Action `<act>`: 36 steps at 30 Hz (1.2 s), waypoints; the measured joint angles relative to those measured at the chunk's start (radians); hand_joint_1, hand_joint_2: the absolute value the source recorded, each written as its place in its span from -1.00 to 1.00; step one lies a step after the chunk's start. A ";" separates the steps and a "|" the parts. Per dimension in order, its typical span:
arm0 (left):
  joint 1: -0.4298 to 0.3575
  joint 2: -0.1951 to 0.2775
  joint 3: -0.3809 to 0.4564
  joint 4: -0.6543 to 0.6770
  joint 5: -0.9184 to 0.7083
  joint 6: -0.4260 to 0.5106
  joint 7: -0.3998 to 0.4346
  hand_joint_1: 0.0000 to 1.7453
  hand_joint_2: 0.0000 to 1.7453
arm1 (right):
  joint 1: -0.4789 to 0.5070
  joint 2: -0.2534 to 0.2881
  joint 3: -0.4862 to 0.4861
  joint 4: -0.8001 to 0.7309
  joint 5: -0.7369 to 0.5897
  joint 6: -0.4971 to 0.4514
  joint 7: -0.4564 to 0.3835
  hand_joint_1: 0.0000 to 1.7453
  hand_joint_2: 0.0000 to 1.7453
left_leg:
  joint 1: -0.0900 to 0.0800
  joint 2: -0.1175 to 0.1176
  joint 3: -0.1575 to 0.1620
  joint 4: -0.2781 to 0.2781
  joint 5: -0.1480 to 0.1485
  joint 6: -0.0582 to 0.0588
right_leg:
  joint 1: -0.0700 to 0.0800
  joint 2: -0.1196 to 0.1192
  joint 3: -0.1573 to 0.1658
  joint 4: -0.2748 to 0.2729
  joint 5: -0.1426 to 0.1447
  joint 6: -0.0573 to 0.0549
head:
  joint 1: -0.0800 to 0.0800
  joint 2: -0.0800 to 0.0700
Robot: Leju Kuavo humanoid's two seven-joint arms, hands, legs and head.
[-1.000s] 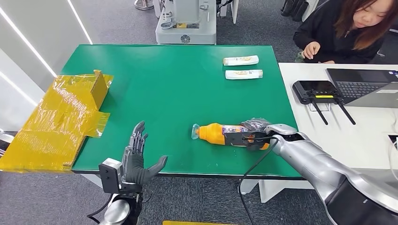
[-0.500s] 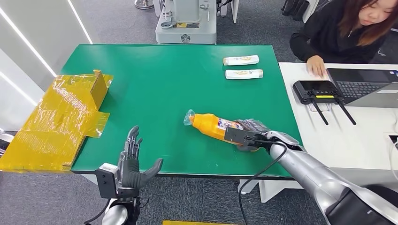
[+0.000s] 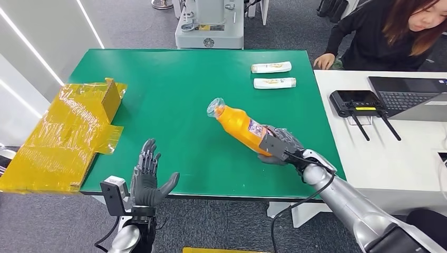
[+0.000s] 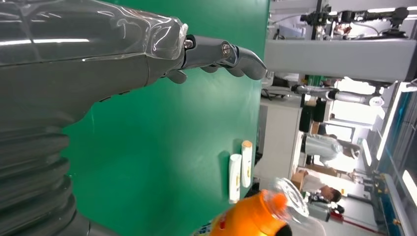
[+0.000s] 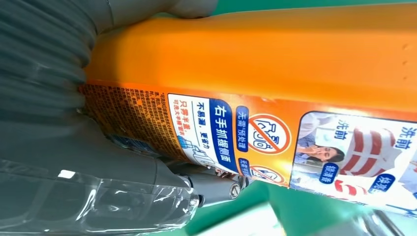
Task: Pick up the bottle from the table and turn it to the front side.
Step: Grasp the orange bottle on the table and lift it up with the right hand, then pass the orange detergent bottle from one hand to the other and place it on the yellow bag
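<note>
This is a robotics lab or test room. A green tabletop (image 3: 158, 95) stands on grey carpet, with a white desk (image 3: 416, 153) just beside its right edge carrying a laptop (image 3: 408, 97) and a black controller with antennas (image 3: 356, 101). A person (image 3: 390, 31) sits at the desk, and a grey machine base (image 3: 209, 26) stands beyond the far edge.

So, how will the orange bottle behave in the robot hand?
The orange bottle probably stays stiff: held near its base by the right robot hand, it juts out straight. Its glossy plastic may slip. Rounded, it could roll if laid down.
</note>
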State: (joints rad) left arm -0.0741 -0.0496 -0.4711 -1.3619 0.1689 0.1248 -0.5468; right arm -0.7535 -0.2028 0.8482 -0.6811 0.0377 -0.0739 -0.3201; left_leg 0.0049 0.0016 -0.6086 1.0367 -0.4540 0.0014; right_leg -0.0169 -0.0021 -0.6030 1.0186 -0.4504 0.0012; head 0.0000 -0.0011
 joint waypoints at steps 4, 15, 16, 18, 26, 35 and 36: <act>-0.053 0.005 -0.017 0.033 0.041 -0.056 0.009 -1.00 1.00 | 0.006 0.000 -0.037 -0.010 -0.011 -0.027 -0.038 1.00 1.00 | 0.000 0.000 -0.001 0.000 0.000 0.000 | 0.000 0.000 0.000 0.000 0.000 0.000 | 0.000 0.000; -0.168 0.004 -0.062 0.057 0.095 -0.167 0.103 -1.00 1.00 | -0.020 0.071 -0.086 -0.022 -0.012 -0.090 -0.061 1.00 1.00 | 0.000 0.000 -0.001 0.000 0.000 0.000 | 0.000 0.000 -0.001 0.001 0.000 0.000 | 0.000 0.000; -0.174 0.003 -0.065 0.058 0.097 -0.172 0.106 -1.00 1.00 | -0.026 0.077 -0.089 -0.022 -0.013 -0.089 -0.060 1.00 1.00 | 0.000 0.000 -0.001 0.000 0.000 0.000 | 0.000 0.000 -0.001 0.001 0.000 0.000 | 0.000 0.000; -0.186 0.001 -0.067 0.059 0.102 -0.186 0.107 -1.00 1.00 | -0.035 0.088 -0.095 -0.021 -0.012 -0.090 -0.061 1.00 1.00 | 0.000 0.000 -0.001 0.000 0.000 0.000 | 0.000 0.000 -0.001 0.001 0.000 0.000 | 0.000 0.000; -0.327 -0.030 -0.082 0.063 0.159 -0.276 0.175 -1.00 1.00 | -0.093 0.172 -0.116 0.003 -0.010 -0.118 -0.074 1.00 1.00 | 0.000 0.000 -0.001 0.000 0.001 -0.001 | 0.000 0.000 -0.002 0.001 0.000 0.000 | 0.000 0.000; -0.455 -0.075 -0.085 0.124 0.247 -0.329 0.242 -1.00 1.00 | -0.108 0.272 -0.128 0.020 0.032 -0.138 -0.072 1.00 1.00 | 0.000 0.001 -0.002 0.000 0.001 -0.001 | 0.000 0.001 -0.002 0.001 0.000 -0.001 | 0.000 0.000; -0.467 -0.080 -0.085 0.137 0.259 -0.334 0.245 -1.00 1.00 | -0.109 0.284 -0.128 0.024 0.040 -0.139 -0.071 1.00 1.00 | 0.000 0.001 -0.002 0.000 0.001 -0.001 | 0.000 0.001 -0.002 0.001 0.000 -0.001 | 0.000 0.000</act>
State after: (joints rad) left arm -0.5409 -0.1291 -0.5562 -1.2250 0.4276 -0.2091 -0.3017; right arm -0.8623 0.0810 0.7200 -0.6575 0.0776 -0.2125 -0.3911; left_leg 0.0053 0.0023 -0.6104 1.0366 -0.4529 0.0004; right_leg -0.0165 -0.0011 -0.6054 1.0199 -0.4500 0.0006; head 0.0000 -0.0011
